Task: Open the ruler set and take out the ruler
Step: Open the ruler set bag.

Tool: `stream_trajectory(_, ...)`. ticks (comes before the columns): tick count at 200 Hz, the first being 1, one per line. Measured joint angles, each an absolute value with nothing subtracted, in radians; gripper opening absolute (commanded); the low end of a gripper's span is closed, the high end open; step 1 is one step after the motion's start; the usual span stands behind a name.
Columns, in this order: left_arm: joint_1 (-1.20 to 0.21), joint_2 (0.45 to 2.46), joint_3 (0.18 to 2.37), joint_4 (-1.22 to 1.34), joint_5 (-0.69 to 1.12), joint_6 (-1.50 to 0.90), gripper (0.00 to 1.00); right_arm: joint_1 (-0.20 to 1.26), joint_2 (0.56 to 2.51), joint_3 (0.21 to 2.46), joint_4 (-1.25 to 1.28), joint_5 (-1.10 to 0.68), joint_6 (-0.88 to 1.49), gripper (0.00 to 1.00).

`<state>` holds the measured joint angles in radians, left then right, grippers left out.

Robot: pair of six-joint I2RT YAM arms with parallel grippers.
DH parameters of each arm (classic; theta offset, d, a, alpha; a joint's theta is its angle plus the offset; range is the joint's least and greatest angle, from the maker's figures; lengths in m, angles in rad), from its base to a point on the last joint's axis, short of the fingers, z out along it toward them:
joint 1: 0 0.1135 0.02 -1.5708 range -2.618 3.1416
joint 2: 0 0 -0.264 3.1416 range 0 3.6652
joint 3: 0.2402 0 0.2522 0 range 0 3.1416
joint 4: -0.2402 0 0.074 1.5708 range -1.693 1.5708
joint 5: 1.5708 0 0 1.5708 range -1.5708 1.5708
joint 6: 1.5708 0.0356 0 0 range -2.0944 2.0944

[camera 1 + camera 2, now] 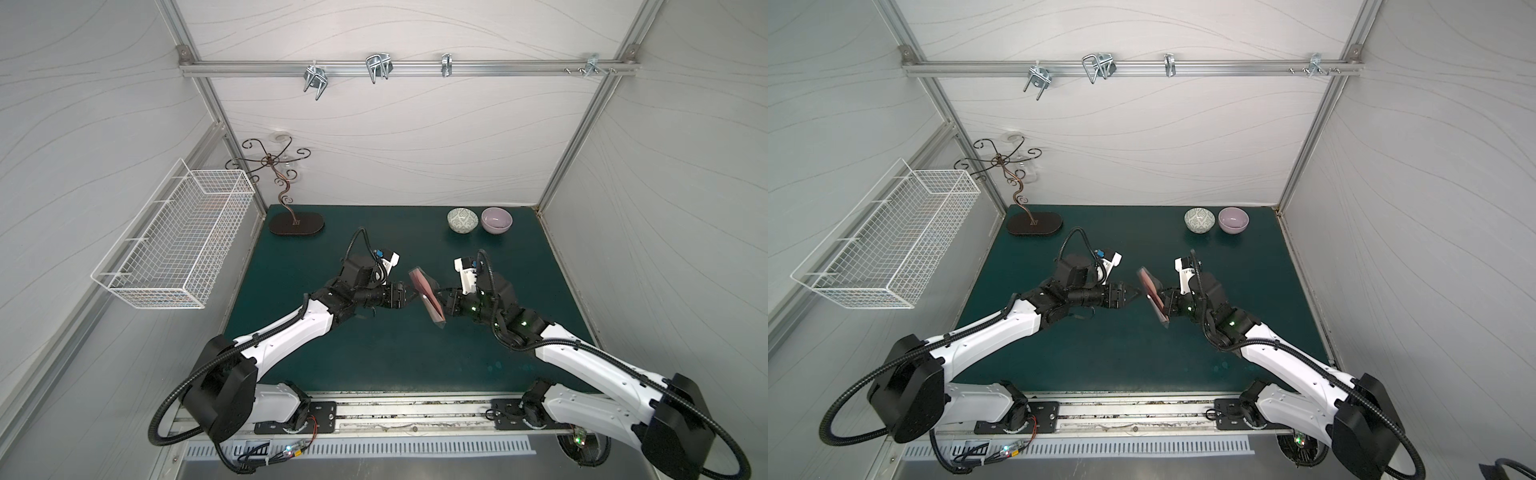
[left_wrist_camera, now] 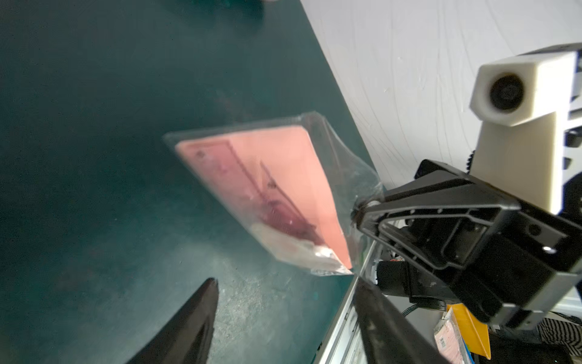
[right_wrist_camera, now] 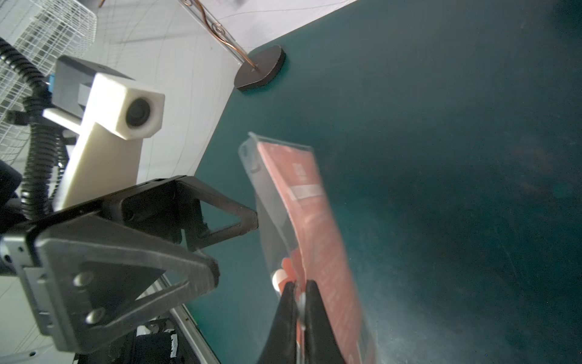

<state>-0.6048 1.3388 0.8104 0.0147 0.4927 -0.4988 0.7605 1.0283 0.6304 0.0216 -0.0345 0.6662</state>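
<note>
One ruler set (image 2: 283, 176), blurred, printing unreadable

White links (image 1: 291, 332), black joints (image 1: 226, 386), ribbed cables (image 3: 34, 151), black left pincer (image 2: 286, 283).

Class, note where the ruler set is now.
In both top views the ruler set hangs mid-table over the green mat, pinched by the right gripper, with the open left gripper just beside it.

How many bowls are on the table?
2. A patterned bowl and a pink bowl sit side by side at the far edge of the table, toward the robot's right. None looks hidden.
</note>
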Motion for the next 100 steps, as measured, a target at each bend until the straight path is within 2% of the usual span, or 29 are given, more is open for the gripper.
stream_trajectory(15, -0.605, 1.352, 0.809, 0.01, 0.473, -0.502, 0.62, 0.762, 1.032, 0.63, 0.023, -0.022, 0.675, 0.0)
stream_trajectory(52, -0.605, 1.353, 0.809, 0.025, 0.464, -0.518, 0.7, 0.766, 1.04, 0.63, 0.029, -0.001, 0.702, 0.0)
stream_trajectory(100, -0.616, 1.391, 0.81, 0.089, 0.486, -0.554, 0.72, 0.776, 1.06, 0.618, 0.06, 0.014, 0.745, 0.0)
